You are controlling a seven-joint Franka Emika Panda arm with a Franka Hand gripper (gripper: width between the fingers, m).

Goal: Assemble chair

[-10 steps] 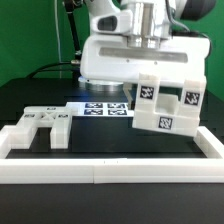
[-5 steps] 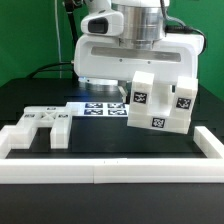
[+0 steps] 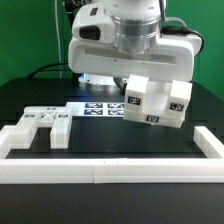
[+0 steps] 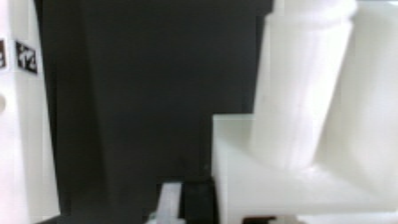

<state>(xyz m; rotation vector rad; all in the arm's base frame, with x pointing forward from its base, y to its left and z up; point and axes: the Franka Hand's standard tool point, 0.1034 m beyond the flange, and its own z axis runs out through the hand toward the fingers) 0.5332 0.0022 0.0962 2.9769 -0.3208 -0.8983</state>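
A partly joined chair assembly (image 3: 158, 100), white blocks bearing black-and-white tags, hangs tilted above the table on the exterior view's right. My gripper (image 3: 146, 76) comes down on it from above, shut on it, and the assembly hides the fingertips. In the wrist view the assembly (image 4: 302, 140) fills the right side of the picture, with a round post rising from a flat block. One pale finger (image 4: 173, 203) shows against the block's edge. A loose slotted chair panel (image 3: 40, 126) lies flat on the table at the exterior view's left.
The marker board (image 3: 103, 108) lies flat on the black table behind the held assembly. A long white border rail (image 3: 110, 172) runs along the table's front and turns back at both ends.
The arm has swung the held assembly toward the exterior view's left and a little higher, turning it so its tagged faces tilt more. The slotted panel has not moved.
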